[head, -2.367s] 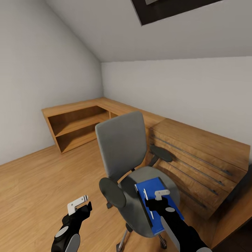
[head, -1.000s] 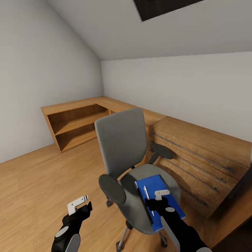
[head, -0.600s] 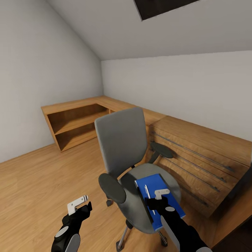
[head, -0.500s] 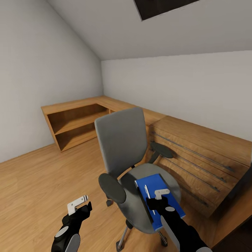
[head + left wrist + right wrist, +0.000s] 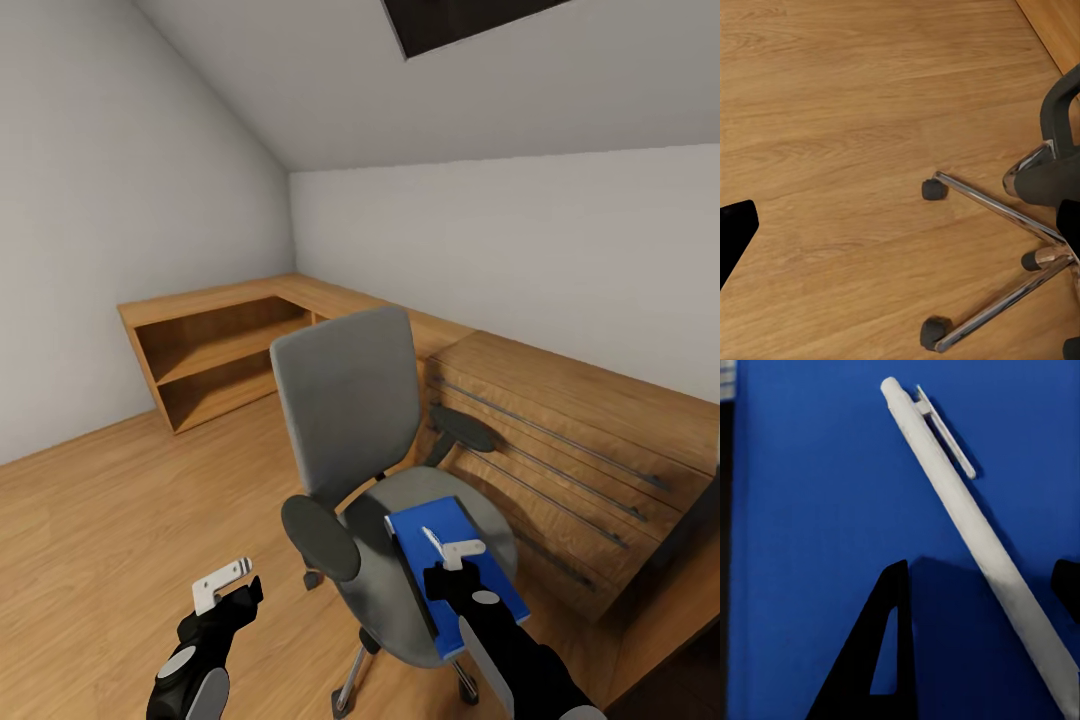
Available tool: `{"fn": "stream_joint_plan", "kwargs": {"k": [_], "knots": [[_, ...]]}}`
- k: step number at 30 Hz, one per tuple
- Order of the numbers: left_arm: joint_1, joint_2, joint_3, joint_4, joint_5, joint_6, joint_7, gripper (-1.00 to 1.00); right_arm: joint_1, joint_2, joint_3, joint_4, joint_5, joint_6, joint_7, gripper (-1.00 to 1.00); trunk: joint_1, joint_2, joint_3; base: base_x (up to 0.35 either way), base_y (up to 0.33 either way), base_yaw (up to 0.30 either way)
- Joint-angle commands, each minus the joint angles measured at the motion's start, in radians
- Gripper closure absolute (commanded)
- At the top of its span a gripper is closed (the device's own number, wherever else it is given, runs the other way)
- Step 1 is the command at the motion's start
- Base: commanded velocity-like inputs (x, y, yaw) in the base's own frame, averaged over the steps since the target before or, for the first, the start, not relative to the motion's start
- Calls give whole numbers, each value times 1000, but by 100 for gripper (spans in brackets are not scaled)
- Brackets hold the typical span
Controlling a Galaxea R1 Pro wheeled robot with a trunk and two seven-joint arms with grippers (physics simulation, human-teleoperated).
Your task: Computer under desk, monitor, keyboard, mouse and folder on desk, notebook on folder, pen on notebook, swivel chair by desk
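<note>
**A:** Which step is this?

**B:** I'd say the pen pickup. The right pincer [image 5: 982, 574] hovers over the swivel chair [image 5: 345, 400] seat. Its jaws are spread, and the pen [image 5: 967, 521] runs slantwise through the gap between them. Neither finger seems to touch it, so it isn't gripped yet.

**A:** And where does the pen lie?

**B:** Flat on the blue folder [image 5: 810, 472]. The folder itself lies on the chair seat, toward the seat's right side and partly over its front edge.

**A:** What about the left pincer [image 5: 225, 585]?

**B:** It's released and holds nothing. It hangs low over the floor [image 5: 832, 112], left of the chair's front, looking down at the chrome base [image 5: 997, 210] and its casters.

**A:** So what does the next move need?

**B:** I think it needs to lower a little and close squarely across the pen's barrel. The pen is thin and round and lies at an angle to the jaws, so it may roll or pivot on the smooth folder. Turning the wrist to square it up first would help. After that comes a straight lift, leaving the folder free to be carried to the tabletop.

**A:** Anything beyond the chair?

**B:** A wooden drawer unit [image 5: 570, 440] stands just behind the chair on its right. An open wooden shelf unit [image 5: 220, 350] sits farther back on its left, in the corner.
</note>
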Motion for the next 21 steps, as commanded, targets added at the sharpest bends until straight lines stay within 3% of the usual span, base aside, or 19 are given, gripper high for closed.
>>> {"fn": "stream_joint_plan", "kwargs": {"k": [1, 13, 21], "knots": [[-1, 0, -1, -1, 7, 3, 7, -100, 0, -1, 5, 6, -21, 3, -7, 100, 0, 0, -1, 0, 0, 0], [-1, 0, -1, -1, 7, 3, 7, -100, 0, 3, 7, -1, -25, 22, -7, 100, 0, 0, -1, 0, 0, 0], [-1, 0, -1, -1, 7, 3, 9, -100, 0, 25, 8, -1, -22, 42, -10, 100, 0, 0, -1, 0, 0, 0]]}}
